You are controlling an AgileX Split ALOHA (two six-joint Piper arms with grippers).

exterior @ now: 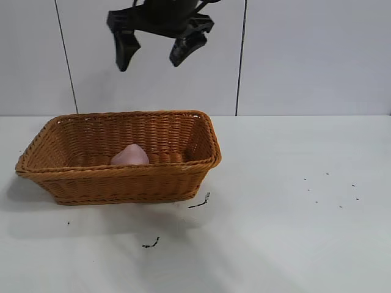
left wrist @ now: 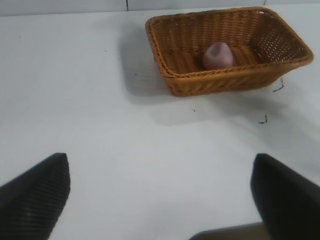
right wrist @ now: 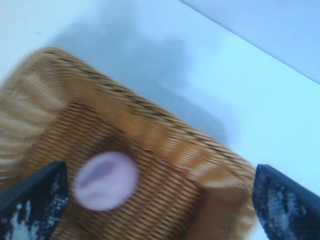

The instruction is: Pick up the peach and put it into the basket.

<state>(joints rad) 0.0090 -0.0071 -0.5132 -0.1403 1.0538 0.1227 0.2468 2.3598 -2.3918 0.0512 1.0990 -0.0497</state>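
Observation:
The pale-pink peach (exterior: 129, 155) lies on the floor of the orange-brown wicker basket (exterior: 122, 170), which stands at the left of the white table. My right gripper (exterior: 149, 64) hangs high above the basket, open and empty, well clear of the rim. Its wrist view looks straight down at the peach (right wrist: 106, 180) inside the basket (right wrist: 165, 135), between its spread gripper (right wrist: 159, 167) fingers. My left gripper (left wrist: 159, 160) is open and empty over bare table, far from the basket (left wrist: 225, 72) and the peach (left wrist: 218, 55). The left arm is out of the exterior view.
Small black scraps lie on the table just in front of the basket (exterior: 198, 203) and nearer the front edge (exterior: 151, 244). A few dark specks (exterior: 330, 189) dot the table's right side. A white panelled wall stands behind.

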